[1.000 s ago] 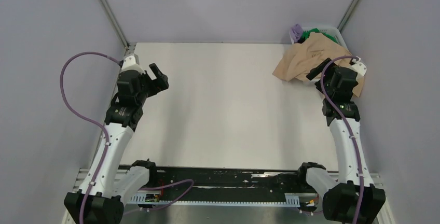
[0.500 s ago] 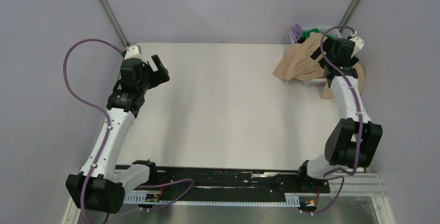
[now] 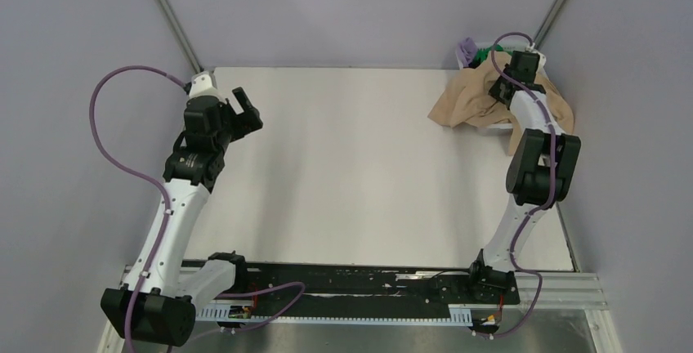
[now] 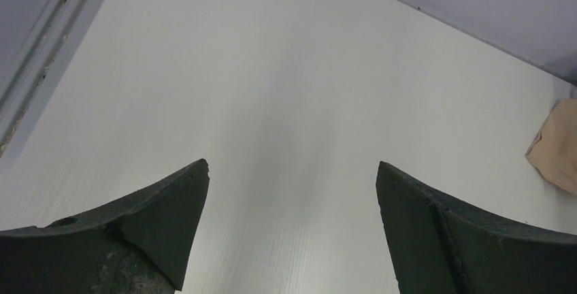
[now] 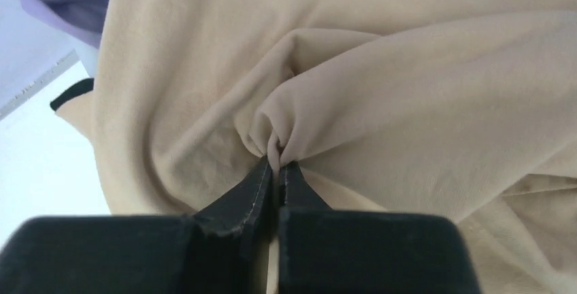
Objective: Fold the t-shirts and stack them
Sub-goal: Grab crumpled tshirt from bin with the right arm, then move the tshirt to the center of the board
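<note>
tan t-shirt [image 3: 467,101] lies heaped at the far right corner of the table [image 3: 351,173], pinched by your right end effector [image 5: 277,166]. left end effector [image 4: 291,185] gapes empty. seemingly the pick-up step: next, drag it centre and spread it flat.

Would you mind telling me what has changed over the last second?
The right gripper reached farther toward the far right corner and now pinches a fold of the tan t-shirt. The left gripper stayed open over the table; the shirt barely shifted.
</note>
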Robot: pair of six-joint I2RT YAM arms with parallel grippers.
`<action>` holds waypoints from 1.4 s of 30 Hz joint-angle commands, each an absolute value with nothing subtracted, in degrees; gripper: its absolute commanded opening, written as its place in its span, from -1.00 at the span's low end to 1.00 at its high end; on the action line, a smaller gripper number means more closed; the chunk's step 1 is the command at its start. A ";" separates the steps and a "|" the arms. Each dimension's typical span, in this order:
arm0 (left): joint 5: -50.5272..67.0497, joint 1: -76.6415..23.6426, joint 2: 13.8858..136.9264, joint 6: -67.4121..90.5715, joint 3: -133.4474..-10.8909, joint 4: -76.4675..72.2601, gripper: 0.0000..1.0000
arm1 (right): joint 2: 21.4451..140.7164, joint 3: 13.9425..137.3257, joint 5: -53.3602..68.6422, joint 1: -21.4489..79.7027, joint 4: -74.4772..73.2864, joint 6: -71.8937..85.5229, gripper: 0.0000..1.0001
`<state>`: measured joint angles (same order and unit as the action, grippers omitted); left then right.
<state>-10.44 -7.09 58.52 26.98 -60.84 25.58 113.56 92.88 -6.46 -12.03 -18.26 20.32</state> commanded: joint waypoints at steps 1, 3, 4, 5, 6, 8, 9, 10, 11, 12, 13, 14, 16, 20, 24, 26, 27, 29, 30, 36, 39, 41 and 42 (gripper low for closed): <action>-11.46 -7.30 56.12 27.51 -60.41 24.67 1.00 | 111.07 98.88 -4.53 -11.95 -16.97 18.37 -1.00; -10.87 -7.30 55.82 27.43 -59.91 24.47 1.00 | 107.34 99.65 -4.59 -11.89 -16.96 16.95 -1.00; -10.54 -7.30 55.70 27.47 -59.75 24.37 1.00 | 105.24 99.84 -4.39 -11.82 -17.01 16.36 -1.00; -10.41 -7.30 55.67 27.53 -59.45 24.20 1.00 | 102.53 99.80 -3.66 -11.67 -17.03 15.93 -1.00; -10.16 -7.29 55.60 27.74 -59.30 24.05 1.00 | 99.66 99.46 -2.20 -11.50 -17.00 15.69 -1.00; -9.35 -7.31 55.49 28.35 -58.76 23.52 1.00 | 93.73 98.28 3.19 -10.77 -16.97 15.94 -1.00; -9.02 -7.30 55.43 28.59 -58.22 22.91 1.00 | 91.10 97.74 6.65 -10.16 -16.84 15.99 -1.00; -8.69 -7.30 55.28 29.30 -57.94 22.48 1.00 | 88.47 97.44 10.46 -9.41 -16.77 16.06 -1.00; -8.74 -7.30 55.19 29.72 -57.33 21.84 1.00 | 86.34 97.52 13.75 -8.60 -17.14 16.50 -1.00; -9.00 -7.30 55.13 30.55 -57.05 21.55 1.00 | 84.51 97.86 17.78 -7.60 -17.48 16.90 -1.00; -9.07 -7.29 55.16 30.79 -56.65 20.84 1.00 | 82.77 98.24 22.20 -6.71 -17.64 17.44 -1.00; -8.75 -7.29 55.30 30.88 -56.58 20.57 1.00 | 81.49 98.64 26.08 -5.63 -17.56 18.69 -1.00; -7.66 -7.29 55.66 30.70 -57.33 21.04 1.00 | 79.23 99.65 34.65 -2.75 -16.61 20.40 -1.00; -8.33 -7.29 56.09 30.96 -57.41 21.70 1.00 | 80.11 104.79 49.71 6.82 -14.60 23.34 -1.00; -11.13 -7.29 57.00 31.58 -58.41 24.05 1.00 | 82.57 108.38 53.69 14.06 -14.60 24.30 -1.00; -11.49 -7.29 57.30 30.97 -58.88 24.86 1.00 | 82.44 107.20 51.66 14.76 -14.30 24.48 -1.00; -12.36 -7.29 57.44 30.79 -58.97 25.13 1.00 | 82.09 105.74 49.71 14.81 -13.94 24.66 -1.00; -13.59 -7.29 57.52 30.77 -58.68 25.61 1.00 | 80.97 101.62 45.78 14.83 -13.51 24.11 -1.00; -13.74 -7.29 57.54 30.72 -58.48 25.51 1.00 | 80.21 99.20 43.48 14.80 -13.83 23.62 -1.00; -13.01 -7.29 60.00 30.38 -57.65 25.88 1.00 | 71.11 75.73 21.20 14.02 -15.07 19.32 -0.95; -11.91 -7.29 61.37 30.24 -57.77 27.01 1.00 | 68.58 65.01 10.99 11.94 -16.07 19.95 -0.72; -9.64 -7.29 62.20 30.08 -57.56 27.02 1.00 | 68.86 61.36 6.93 9.71 -17.82 20.43 -0.03; -7.79 -7.29 62.81 29.82 -57.52 27.00 1.00 | 69.35 60.70 4.46 9.32 -19.04 20.88 0.35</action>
